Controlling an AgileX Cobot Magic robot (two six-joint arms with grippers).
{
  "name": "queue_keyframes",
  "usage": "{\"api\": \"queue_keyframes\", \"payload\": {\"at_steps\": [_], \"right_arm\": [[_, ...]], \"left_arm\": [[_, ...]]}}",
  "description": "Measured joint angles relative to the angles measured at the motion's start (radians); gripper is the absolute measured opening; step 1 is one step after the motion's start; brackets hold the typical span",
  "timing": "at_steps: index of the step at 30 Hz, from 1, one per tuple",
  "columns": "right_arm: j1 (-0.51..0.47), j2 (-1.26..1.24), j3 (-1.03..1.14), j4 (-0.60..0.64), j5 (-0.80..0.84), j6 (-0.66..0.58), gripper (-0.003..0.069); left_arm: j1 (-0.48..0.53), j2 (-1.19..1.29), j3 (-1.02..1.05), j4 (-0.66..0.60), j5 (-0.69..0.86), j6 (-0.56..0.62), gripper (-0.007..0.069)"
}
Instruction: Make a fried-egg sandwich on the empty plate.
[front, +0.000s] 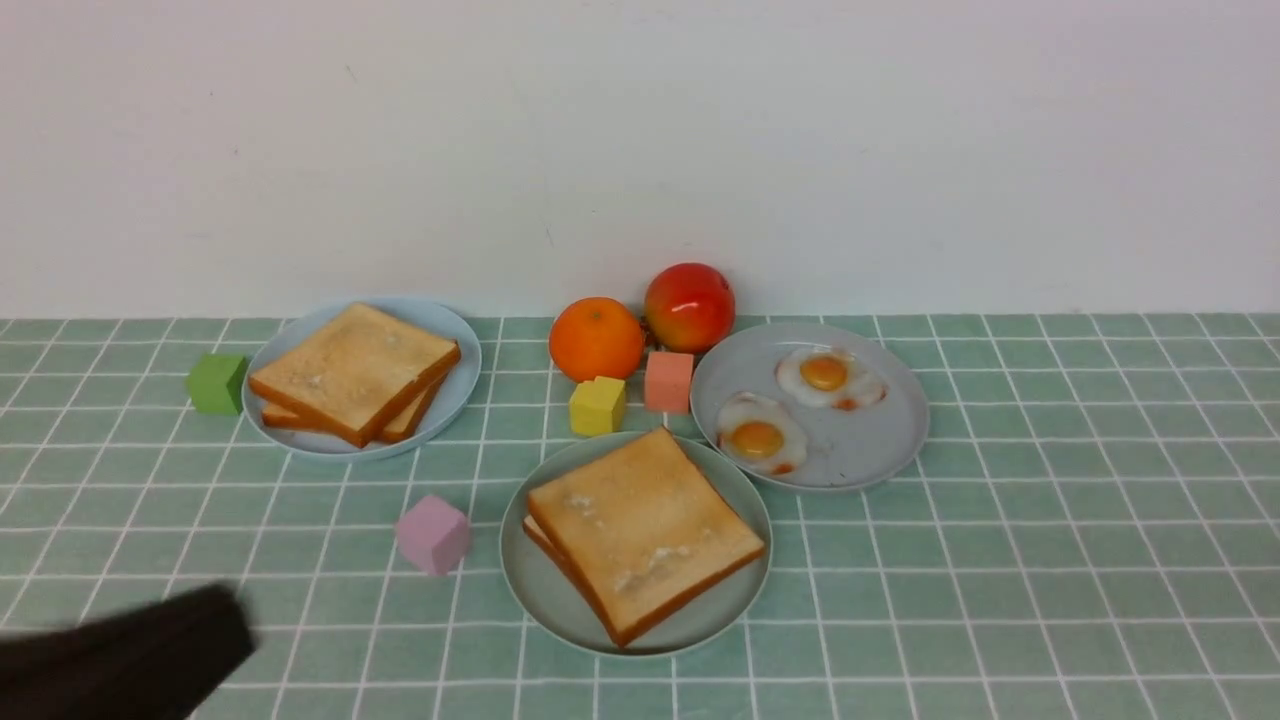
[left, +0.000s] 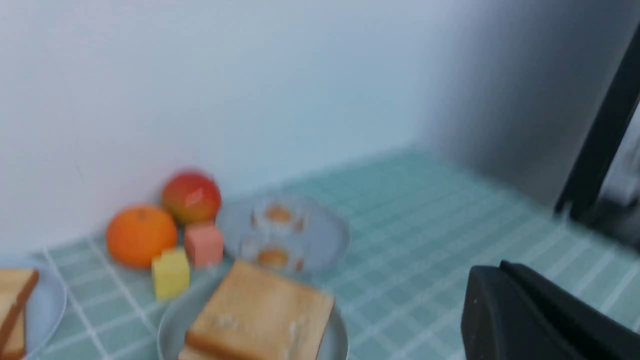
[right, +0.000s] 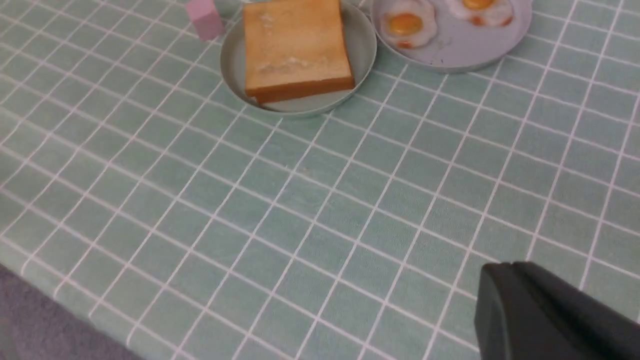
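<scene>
Surface: green tiled cloth against a plain white wall.
Sandwich: fried-egg sandwich sits stacked on the mint-green plate, near centre; I can't see the egg between the slices from any view.
Other plates: light-blue plate far left with spare toast stack; grey plate to the right with two fried eggs.
Clutter: orange, apple, coloured blocks around the plates.
Left gripper: left gripper closed, empty, near left, well apart from the plate.
Right gripper: right gripper closed, holding nothing, over bare cloth near me.
Handling: I'd judge the toast light, stiff foam, top slice slides easily; pinch across both crust edges.
Progress: looks finished to me.
</scene>
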Motion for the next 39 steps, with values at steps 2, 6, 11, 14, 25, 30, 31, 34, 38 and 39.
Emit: {"api": "queue_keyframes", "payload": {"at_steps": [2, 6, 11, 14, 25, 30, 31, 34, 38, 39], "right_arm": [[0.0, -0.003, 0.03, -0.001, -0.046, 0.015, -0.0006], [0.0, -0.003, 0.056, -0.001, -0.075, 0.029, -0.0006], [0.0, -0.003, 0.056, -0.001, -0.076, 0.029, -0.0005], [0.0, -0.004, 0.056, -0.001, -0.076, 0.029, -0.0003], [-0.083, -0.009, 0.056, -0.01, -0.083, 0.029, 0.0], [-0.367, -0.065, 0.118, 0.044, -0.205, -0.111, -0.0013], [-0.397, -0.08, 0.134, 0.055, -0.227, -0.135, -0.0013], [-0.656, -0.187, 0.353, 0.178, -0.464, -0.296, -0.0013], [-0.809, -0.298, 0.578, 0.246, -0.62, -0.328, -0.0013], [-0.833, -0.339, 0.66, 0.253, -0.655, -0.332, -0.0013]], "left_arm": [[0.0, -0.084, 0.058, -0.001, -0.029, -0.008, -0.0013], [0.0, -0.207, 0.135, -0.003, -0.037, -0.011, -0.0013], [0.0, -0.221, 0.168, -0.004, -0.015, -0.012, -0.0013], [0.0, -0.221, 0.175, -0.004, 0.025, -0.012, -0.0013], [0.0, -0.221, 0.178, -0.004, 0.083, -0.015, -0.0013], [0.0, -0.221, 0.178, -0.004, 0.093, -0.016, -0.0013], [0.0, -0.221, 0.178, -0.004, 0.094, -0.016, -0.0013], [0.0, -0.221, 0.178, -0.004, 0.098, -0.016, -0.0013], [0.0, -0.221, 0.178, -0.004, 0.098, -0.016, -0.0013], [0.0, -0.221, 0.178, -0.004, 0.098, -0.016, -0.0013]]}}
